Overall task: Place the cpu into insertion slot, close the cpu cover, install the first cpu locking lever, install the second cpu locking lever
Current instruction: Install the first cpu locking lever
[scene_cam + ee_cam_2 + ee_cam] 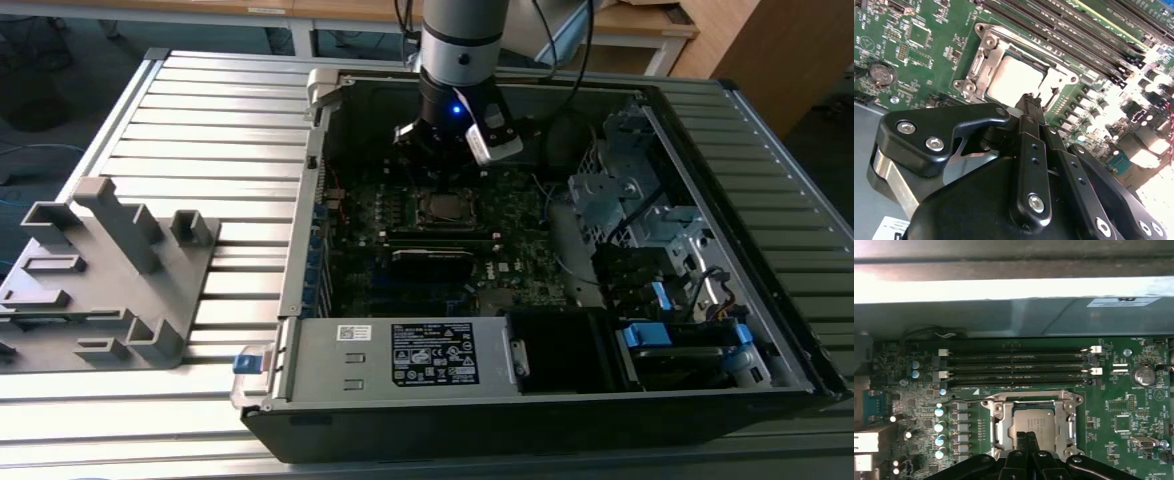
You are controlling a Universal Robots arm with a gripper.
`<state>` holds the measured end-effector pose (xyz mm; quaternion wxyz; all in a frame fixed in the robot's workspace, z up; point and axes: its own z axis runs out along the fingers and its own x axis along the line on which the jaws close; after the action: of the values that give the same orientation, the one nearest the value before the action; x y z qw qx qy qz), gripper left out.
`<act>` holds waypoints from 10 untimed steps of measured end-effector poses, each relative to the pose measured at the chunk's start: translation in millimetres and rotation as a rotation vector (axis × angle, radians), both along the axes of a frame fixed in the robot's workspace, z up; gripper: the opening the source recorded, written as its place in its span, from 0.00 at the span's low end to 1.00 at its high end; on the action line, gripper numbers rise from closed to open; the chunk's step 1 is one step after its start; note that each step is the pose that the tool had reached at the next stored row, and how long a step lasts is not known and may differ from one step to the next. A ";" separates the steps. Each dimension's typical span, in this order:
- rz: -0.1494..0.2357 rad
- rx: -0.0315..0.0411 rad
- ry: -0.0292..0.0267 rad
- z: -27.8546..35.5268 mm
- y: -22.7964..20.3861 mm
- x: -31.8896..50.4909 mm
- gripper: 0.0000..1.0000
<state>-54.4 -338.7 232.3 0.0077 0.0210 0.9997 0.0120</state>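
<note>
Cpu (1035,421) seated in the insertion slot (422,202), cpu cover (1000,426) laid flat around it (metal top left showing), gripper (1029,101) poised just above the socket edge, fingers clenched together, nothing grasped.

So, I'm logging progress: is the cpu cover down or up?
Down: in both wrist views the cpu cover lies flat, framing the silver cpu.

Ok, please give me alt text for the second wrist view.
The shut black gripper points its tips at the edge of the cpu cover, which lies flat around the silver cpu on a green motherboard. Dark memory slots run beside it.
</note>
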 end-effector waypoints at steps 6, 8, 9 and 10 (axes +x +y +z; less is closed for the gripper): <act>0.000 0.0001 -0.0001 -0.1 0.1 -9.0 0.10; 0.000 0.0001 0.0000 -0.1 0.1 -9.0 0.10; 0.000 0.0000 0.0000 0.0 0.0 -9.1 0.10; 0.000 -0.0002 0.0001 0.4 0.0 -9.1 0.10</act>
<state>-63.5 -338.7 232.7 0.0076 0.0209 0.9997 0.0119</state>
